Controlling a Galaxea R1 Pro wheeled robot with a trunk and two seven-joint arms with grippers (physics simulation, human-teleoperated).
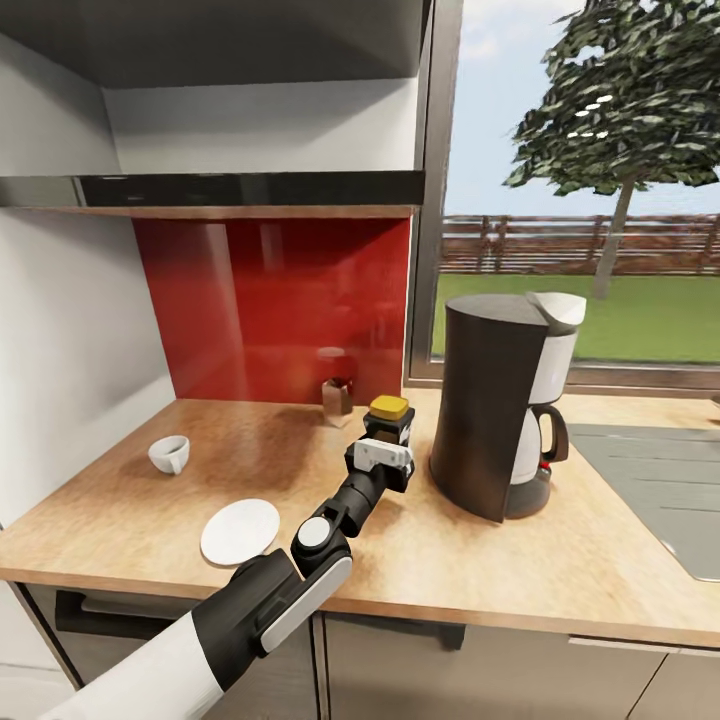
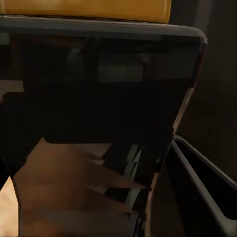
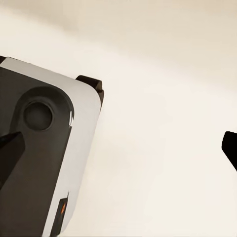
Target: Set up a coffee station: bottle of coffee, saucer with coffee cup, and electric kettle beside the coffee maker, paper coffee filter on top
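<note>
Centrally on the kitchen countertop (image 1: 480, 560), the left gripper (image 1: 385, 455) grips the bottle of coffee (image 1: 390, 420) — dark brown, yellow-capped — just left of the coffee maker (image 1: 505, 405). Whether the bottle touches the counter is unclear. Farther left lie the saucer (image 1: 240, 530), near the front edge, and the coffee cup (image 1: 168, 453), apart from it. The right gripper's (image 3: 118, 148) fingertips sit wide apart — empty.

Home kitchen, simulated. Evidence: wood-look surface (image 1: 480, 560) over grey cabinet fronts, red glossy backsplash (image 1: 275, 300), drip coffee maker (image 1: 505, 405), inset sink (image 1: 655, 480), window (image 1: 580, 180) onto lawn, fence, tree.
</note>
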